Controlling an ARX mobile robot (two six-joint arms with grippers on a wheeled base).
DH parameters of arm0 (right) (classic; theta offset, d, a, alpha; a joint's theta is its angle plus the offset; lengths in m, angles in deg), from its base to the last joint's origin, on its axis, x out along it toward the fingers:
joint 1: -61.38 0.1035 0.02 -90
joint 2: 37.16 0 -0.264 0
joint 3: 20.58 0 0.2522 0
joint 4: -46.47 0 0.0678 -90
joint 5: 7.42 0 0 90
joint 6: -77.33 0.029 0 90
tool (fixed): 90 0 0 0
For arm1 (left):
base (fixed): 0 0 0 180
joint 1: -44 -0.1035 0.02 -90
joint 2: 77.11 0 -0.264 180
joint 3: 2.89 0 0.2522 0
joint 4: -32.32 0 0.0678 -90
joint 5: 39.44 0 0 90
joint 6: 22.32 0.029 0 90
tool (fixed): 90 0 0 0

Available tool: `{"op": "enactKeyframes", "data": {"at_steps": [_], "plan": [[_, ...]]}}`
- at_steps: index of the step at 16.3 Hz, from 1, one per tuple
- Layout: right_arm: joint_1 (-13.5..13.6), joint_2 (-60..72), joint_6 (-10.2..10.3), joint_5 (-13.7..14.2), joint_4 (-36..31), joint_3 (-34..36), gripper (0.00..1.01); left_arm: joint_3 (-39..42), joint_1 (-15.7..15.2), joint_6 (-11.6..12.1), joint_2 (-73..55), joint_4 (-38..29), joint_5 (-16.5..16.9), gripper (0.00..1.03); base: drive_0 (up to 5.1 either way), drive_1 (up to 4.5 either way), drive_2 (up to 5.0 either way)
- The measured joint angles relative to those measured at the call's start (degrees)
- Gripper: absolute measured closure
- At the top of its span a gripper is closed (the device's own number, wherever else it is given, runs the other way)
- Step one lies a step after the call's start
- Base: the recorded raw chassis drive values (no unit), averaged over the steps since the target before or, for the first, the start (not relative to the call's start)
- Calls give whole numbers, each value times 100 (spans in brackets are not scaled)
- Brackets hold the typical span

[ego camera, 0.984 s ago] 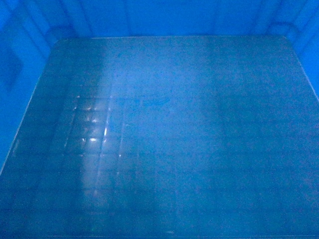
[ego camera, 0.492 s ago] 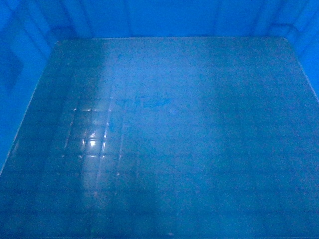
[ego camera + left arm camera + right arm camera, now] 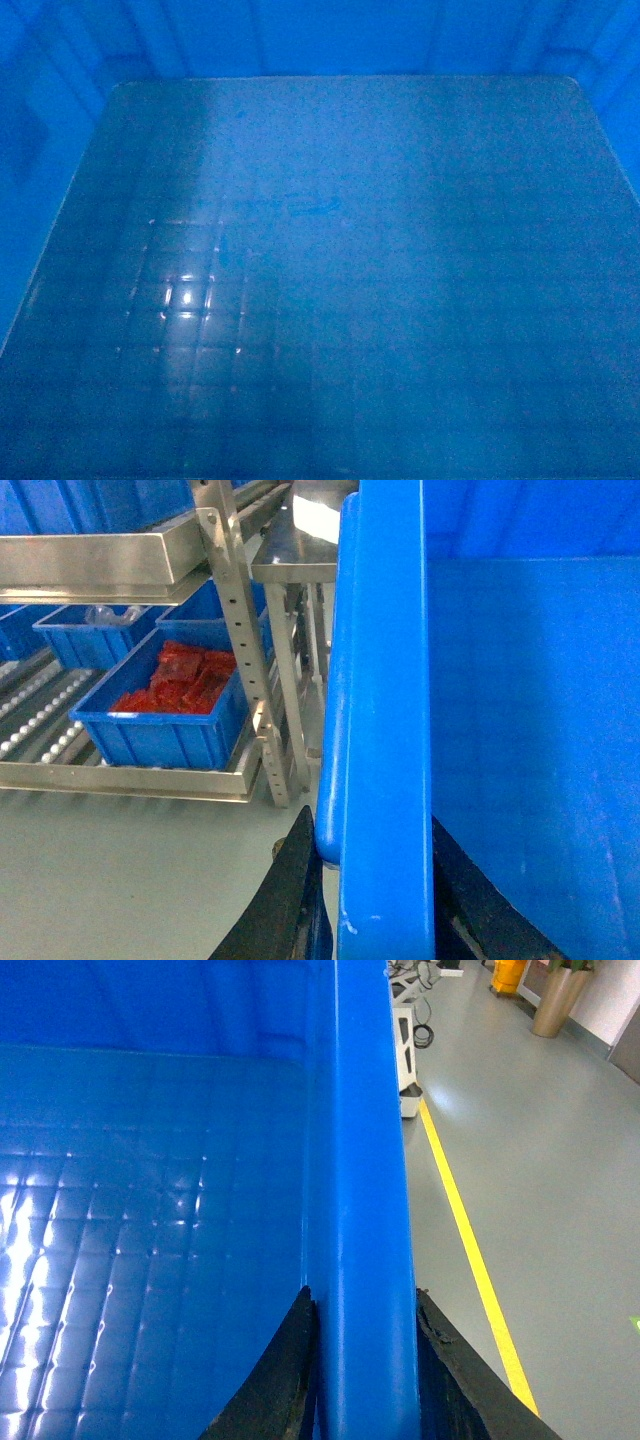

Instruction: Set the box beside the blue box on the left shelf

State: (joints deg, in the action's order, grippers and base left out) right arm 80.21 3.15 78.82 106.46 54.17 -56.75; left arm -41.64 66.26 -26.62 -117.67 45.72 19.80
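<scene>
The box (image 3: 350,280) fills the head view, which shows only its bright blue inner walls and gridded floor. My left gripper (image 3: 370,825) is shut on the box's left rim (image 3: 385,730), one black finger outside the wall and one inside. My right gripper (image 3: 362,1300) is shut on the box's right rim (image 3: 365,1160) in the same way. To the left, a blue box (image 3: 165,735) holding red packets sits on the lower roller level of the metal shelf (image 3: 235,630). The held box is beside the shelf's upright post, off the shelf.
Another blue box (image 3: 85,640) stands further back on the shelf, under an upper metal tray (image 3: 90,565). On the right, grey floor carries a yellow line (image 3: 470,1240), with a white machine base (image 3: 408,1040) and a planter (image 3: 560,995) further off.
The glare patch on the box floor has slid toward me in the head view. Both grips are otherwise as before.
</scene>
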Motion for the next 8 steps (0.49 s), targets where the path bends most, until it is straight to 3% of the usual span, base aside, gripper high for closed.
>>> {"op": "enactKeyframes", "data": {"at_steps": [7, 8], "plan": [[0, 2, 2, 0, -20, 0, 81, 0, 0, 2, 9, -26, -7, 86, -2, 431, -436], [-2, 4, 0, 0, -44, 0, 81, 0, 0, 2, 0, -52, -7, 86, 0, 0, 0]]}}
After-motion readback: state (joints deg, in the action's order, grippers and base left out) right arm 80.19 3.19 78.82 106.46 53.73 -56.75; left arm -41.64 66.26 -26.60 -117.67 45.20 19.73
